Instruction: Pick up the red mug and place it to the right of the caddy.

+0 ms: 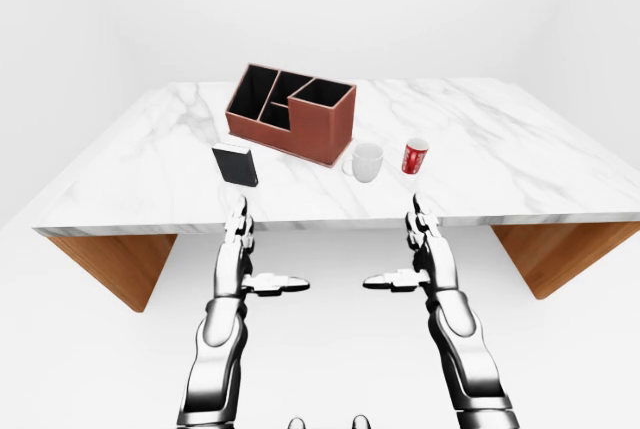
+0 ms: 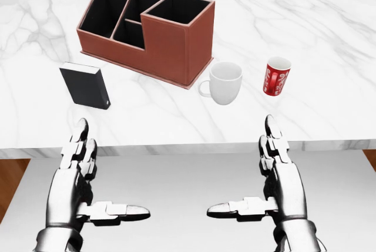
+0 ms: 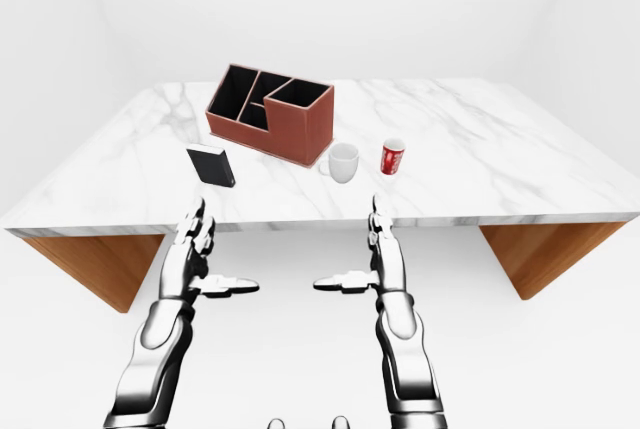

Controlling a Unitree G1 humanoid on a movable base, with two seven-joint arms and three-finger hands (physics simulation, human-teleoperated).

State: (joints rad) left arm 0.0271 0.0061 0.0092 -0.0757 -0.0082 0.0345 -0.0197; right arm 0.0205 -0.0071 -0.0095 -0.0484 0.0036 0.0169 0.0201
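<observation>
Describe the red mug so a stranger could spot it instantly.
Start at the brown caddy on the marble table. To its right in the head view stands a white mug, then the red mug. It is the smaller one, red with white markings, farthest right.

Red mug — upright on the marble, right of the brown compartmented caddy.

We are in a bare simulated test room rather than any lived-in place: plain white walls and floor surround us, with no furniture but one marble-topped counter on wooden supports. What stands on it hints at an office or home desk: a brown compartmented caddy, a small black box, a white mug and a red mug.
</observation>
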